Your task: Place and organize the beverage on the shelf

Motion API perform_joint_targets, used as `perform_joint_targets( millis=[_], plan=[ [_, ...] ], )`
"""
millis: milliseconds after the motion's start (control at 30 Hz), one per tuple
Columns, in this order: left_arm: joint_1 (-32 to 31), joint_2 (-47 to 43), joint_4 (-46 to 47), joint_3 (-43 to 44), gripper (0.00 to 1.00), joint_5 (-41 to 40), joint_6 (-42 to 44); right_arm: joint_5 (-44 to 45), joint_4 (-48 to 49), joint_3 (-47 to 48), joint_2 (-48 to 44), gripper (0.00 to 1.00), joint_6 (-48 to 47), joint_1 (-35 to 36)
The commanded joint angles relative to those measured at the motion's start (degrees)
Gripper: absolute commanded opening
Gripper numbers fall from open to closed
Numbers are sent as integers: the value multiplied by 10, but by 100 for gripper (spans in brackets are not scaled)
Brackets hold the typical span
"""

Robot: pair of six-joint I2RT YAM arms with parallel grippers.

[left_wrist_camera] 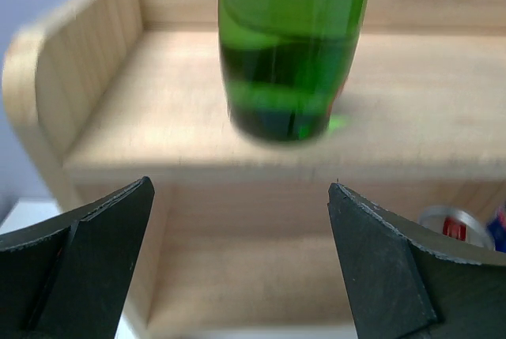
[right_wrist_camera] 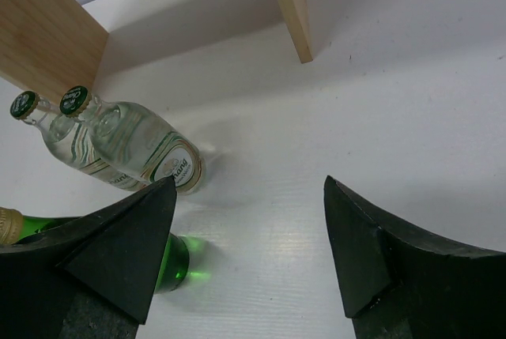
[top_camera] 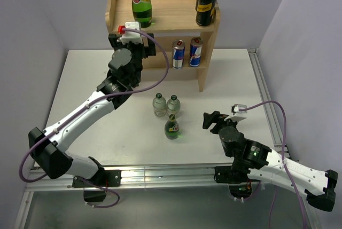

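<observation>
Your left claw (left_wrist_camera: 241, 189) fills the bottom of its own wrist view, both dark fingers (left_wrist_camera: 95, 236) spread as wide as they go with nothing between them. It is level with the front edge of the shelf (top_camera: 171, 18), and just past the fingertips a tall green bottle (left_wrist_camera: 292, 47) stands upright on the top tier, clear of both fingers.

From the overhead camera you can see that shelf at the back of the white tabletop (top_camera: 96, 85), against the wall. The tall green bottle is left of centre on the top tier, close to the front edge. Two black cans (top_camera: 207, 2) stand one behind the other at the tier's right end, inside the raised rim. On the lower tier, two blue-and-silver cans (top_camera: 178, 54) stand side by side towards the right.

On the tabletop in front of the shelf, two clear bottles (top_camera: 159, 104) with green caps stand close together. A smaller green bottle (top_camera: 171, 126) stands just in front of them.

Your right claw (right_wrist_camera: 249, 185) hovers low over the tabletop to the right of that group, mostly open and gripping nothing. In its wrist view the clear bottles lie beyond its left finger (right_wrist_camera: 118, 252), and that finger partly hides the smaller green bottle.
</observation>
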Motion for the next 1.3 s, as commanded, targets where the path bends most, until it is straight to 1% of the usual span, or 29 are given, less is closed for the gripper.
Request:
perform_joint_targets(
  millis=[0, 67, 100, 133, 267, 300, 333, 367, 400, 433, 500, 533, 567, 667, 700, 733, 767, 800, 833, 900, 933, 1000, 1033, 1167, 1233, 1267],
  plan=[
    [-22, -44, -81, -35, 99, -53, -45, 13, 19, -3, -1, 82, -3, 2],
    [-49, -67, -84, -61, 99, -69, -45, 12, 20, -4, -2, 82, -3, 2],
    [-59, -90, -87, -88, 99, -90, -66, 11, 22, -5, -3, 82, -4, 2],
    [-77, -101, -92, -100, 99, -99, -69, 11, 25, -7, -2, 82, -4, 3],
    [-114, -151, -127, -145, 99, -138, -92, 11, 27, -8, 4, 82, -5, 2],
    [-121, -168, -140, -151, 99, -144, -127, 11, 27, -7, 6, 82, -5, 2],
    [-134, -179, -175, -158, 99, -138, -147, 11, 27, -7, 7, 82, -5, 2],
    [-141, -188, -180, -176, 99, -137, -166, 11, 26, -7, 6, 82, -3, 2],
    [-149, -205, -206, -185, 98, -140, -206, 12, 25, -7, 6, 82, -3, 2],
    [-170, -213, -231, -195, 98, -149, -225, 12, 26, -8, 3, 82, -3, 2],
    [-198, -230, -251, -225, 98, -157, -265, 10, 27, -9, -2, 82, -4, 3],
    [-229, -233, -262, -232, 98, -167, -279, 10, 26, -9, -3, 82, -4, 2],
    [-245, -235, -292, -241, 98, -180, -295, 11, 26, -9, -3, 82, -3, 2],
    [-304, -238, -338, -262, 98, -184, -358, 13, 24, -6, 3, 82, -2, 2],
    [-319, -241, -338, -274, 98, -182, -385, 13, 23, -6, 3, 82, -2, 2],
    [-351, -242, -331, -287, 98, -180, -393, 13, 24, -6, 4, 82, -2, 2],
    [-368, -243, -321, -315, 98, -184, -400, 14, 23, -6, 3, 82, -2, 2],
    [-387, -242, -314, -327, 99, -206, -430, 16, 22, -6, 2, 82, -1, 2],
    [-421, -240, -311, -338, 99, -215, -443, 16, 21, -6, 3, 82, -1, 2],
    [-446, -231, -312, -360, 99, -239, -484, 14, 21, -6, 3, 82, 0, 2],
    [-468, -229, -300, -367, 99, -240, -490, 13, 20, -5, 4, 82, 1, 2],
    [-480, -221, -263, -396, 99, -234, -484, 13, 19, -4, 4, 82, 1, 3],
    [-491, -219, -219, -406, 99, -231, -483, 14, 20, -5, 6, 82, -1, 2],
    [-497, -191, -132, -451, 99, -211, -478, 15, 20, -5, 6, 82, 1, 2],
    [-497, -162, -104, -462, 99, -211, -475, 16, 20, -5, 6, 82, 1, 3],
    [-497, -141, -74, -471, 99, -211, -473, 17, 21, -5, 6, 82, 1, 3]
  ],
)
